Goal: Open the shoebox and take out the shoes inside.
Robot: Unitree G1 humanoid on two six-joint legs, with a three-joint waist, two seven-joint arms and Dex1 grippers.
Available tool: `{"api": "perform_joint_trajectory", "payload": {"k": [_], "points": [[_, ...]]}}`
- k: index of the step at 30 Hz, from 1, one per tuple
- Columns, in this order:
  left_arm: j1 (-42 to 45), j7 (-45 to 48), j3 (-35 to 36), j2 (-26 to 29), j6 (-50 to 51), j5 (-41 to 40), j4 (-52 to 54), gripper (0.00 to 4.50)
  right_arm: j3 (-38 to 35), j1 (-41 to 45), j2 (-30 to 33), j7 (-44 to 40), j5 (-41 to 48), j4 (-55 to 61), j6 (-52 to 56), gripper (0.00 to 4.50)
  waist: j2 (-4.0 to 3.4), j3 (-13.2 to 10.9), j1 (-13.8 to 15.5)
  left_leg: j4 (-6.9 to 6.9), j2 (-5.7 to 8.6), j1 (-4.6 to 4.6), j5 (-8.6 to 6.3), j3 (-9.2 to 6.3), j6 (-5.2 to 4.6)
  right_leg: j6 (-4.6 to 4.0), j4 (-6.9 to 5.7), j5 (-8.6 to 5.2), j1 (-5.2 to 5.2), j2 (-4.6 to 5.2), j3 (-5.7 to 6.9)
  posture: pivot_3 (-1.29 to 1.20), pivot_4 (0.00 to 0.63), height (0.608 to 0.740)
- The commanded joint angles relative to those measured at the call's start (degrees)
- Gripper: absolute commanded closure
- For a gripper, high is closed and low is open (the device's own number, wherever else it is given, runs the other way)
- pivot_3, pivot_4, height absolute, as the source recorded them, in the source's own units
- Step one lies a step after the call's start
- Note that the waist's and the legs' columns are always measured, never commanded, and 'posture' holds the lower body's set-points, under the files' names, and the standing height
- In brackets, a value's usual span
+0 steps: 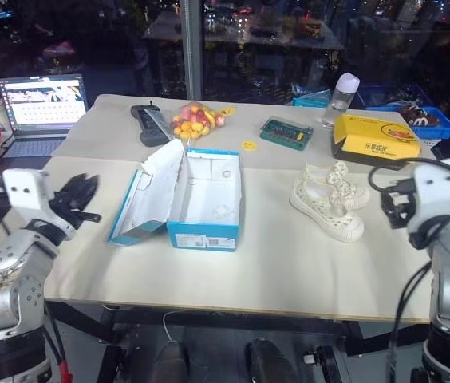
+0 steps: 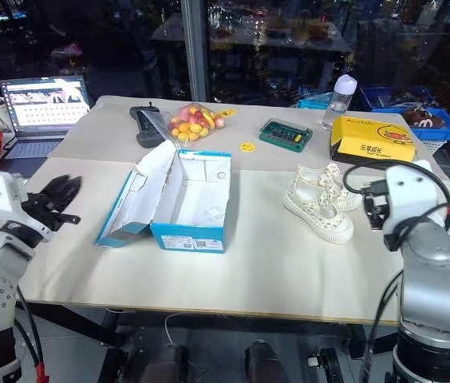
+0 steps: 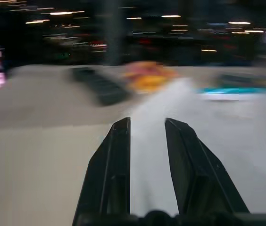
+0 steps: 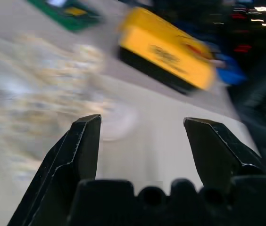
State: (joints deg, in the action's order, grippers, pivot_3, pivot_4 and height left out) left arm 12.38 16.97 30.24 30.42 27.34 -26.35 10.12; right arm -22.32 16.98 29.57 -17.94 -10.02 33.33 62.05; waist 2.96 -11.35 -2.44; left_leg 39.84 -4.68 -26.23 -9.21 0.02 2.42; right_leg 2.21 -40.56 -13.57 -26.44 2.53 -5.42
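Shoes sit free of both grippers: the right gripper (image 4: 142, 136), fingers spread wide and empty, hangs near the pair of small cream-white perforated shoes (image 1: 329, 201) on the table, right of the bright blue cardboard shoebox (image 1: 205, 209), lid open. The left gripper (image 1: 77, 199) is partly open, empty. They look light and soft, best pinched at the heel. Both wrist views are blurred.

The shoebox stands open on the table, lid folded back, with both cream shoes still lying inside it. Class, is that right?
Not quite. The shoebox does stand open with its lid folded back, but its white inside holds no shoes. Both shoes sit on the table beside the box, on the robot's right of it, as the left eye view shows.
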Motion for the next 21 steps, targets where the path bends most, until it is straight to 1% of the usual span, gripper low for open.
{"api": "perform_joint_trajectory", "payload": {"k": [1,2,3,5,6,8,12,21], "points": [[-2.1,-4.1,2.4,-1.8,-5.6,4.0,-6.6,3.29,-1.2,-3.0,-0.5,3.2,-0.3,-3.5,-8.0,1.09,-0.02,0.0,-0.2,0.00,0.00,-0.01,0.00,0.01,0.00,0.01,0.02,0.01,0.00,0.01,0.00,0.00,0.150,0.673],[-2.8,-4.3,1.8,-1.8,-5.9,4.9,-7.8,3.29,1.0,-4.5,0.0,3.3,-0.8,-5.9,-10.9,1.09,-0.01,0.0,-0.2,-0.01,0.00,-0.01,0.00,0.01,0.00,0.02,0.06,0.01,0.02,0.00,-0.01,0.00,0.150,0.673],[-3.1,-4.5,1.3,-1.8,-5.3,5.3,-8.7,3.29,1.6,-5.3,-0.8,3.7,-0.3,-7.9,-13.5,1.09,0.01,0.0,-0.3,-0.02,-0.01,-0.01,-0.01,0.00,0.00,0.01,0.06,0.01,0.01,0.00,0.00,0.00,0.150,0.673],[-3.1,-4.5,1.2,-1.8,-5.8,5.5,-9.9,3.29,1.5,-6.5,-2.2,4.7,0.5,-10.9,-16.5,1.09,0.01,0.0,-0.3,-0.03,-0.03,-0.01,-0.06,0.00,0.08,0.01,0.06,0.01,0.00,-0.01,0.02,0.00,0.150,0.673],[-3.1,-4.4,1.2,-1.6,-6.1,5.7,-10.4,3.29,1.1,-7.1,-2.6,5.2,0.8,-11.7,-17.7,1.09,0.02,0.0,-0.3,-0.03,-0.03,-0.03,-0.25,0.00,0.39,0.01,0.06,0.01,-0.02,-0.01,0.03,0.00,0.150,0.673],[-3.0,-4.5,1.4,-1.3,-6.9,6.2,-11.4,3.29,0.6,-8.0,-3.4,5.8,1.2,-13.0,-19.8,1.09,0.01,0.0,-0.1,-0.03,-0.03,-0.06,-0.28,-0.01,0.44,0.01,0.11,0.01,-0.03,0.00,0.04,0.00,0.150,0.673],[-2.1,-4.7,2.0,-1.5,-8.2,6.0,-13.2,3.29,-0.5,-7.8,-4.9,7.4,2.8,-15.2,-21.7,1.09,0.01,0.0,-0.1,-0.04,-0.03,-0.07,-0.30,-0.01,0.47,0.01,0.38,0.02,0.09,0.01,0.03,0.00,0.150,0.673],[-0.9,-5.4,1.4,-2.0,-11.1,6.4,-14.8,3.29,0.2,-7.0,-3.6,9.0,3.0,-18.5,-24.1,1.09,0.02,0.0,-0.1,-0.06,-0.03,-0.10,-0.30,-0.01,0.47,0.02,0.42,0.02,0.10,0.01,0.04,0.00,0.150,0.673]]}}
